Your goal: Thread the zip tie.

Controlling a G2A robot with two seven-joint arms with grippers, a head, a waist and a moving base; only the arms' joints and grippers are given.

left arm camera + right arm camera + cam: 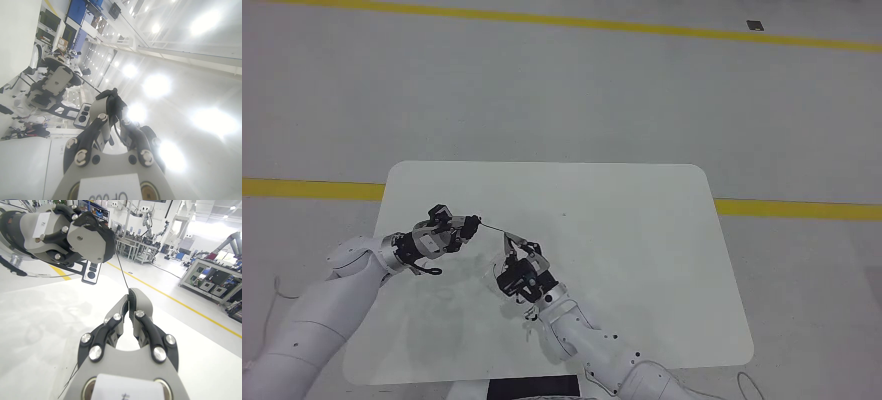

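Zip tie [494, 231] reads to me as a thin black strand held in the air over the white table [642, 250], left of centre in the top view, running between my two grippers. The left gripper [471, 226] has its jaws pinched shut on the strand's left end. The right gripper [129, 295] has its jaws closed tight on the other end, slightly lower and to the right.
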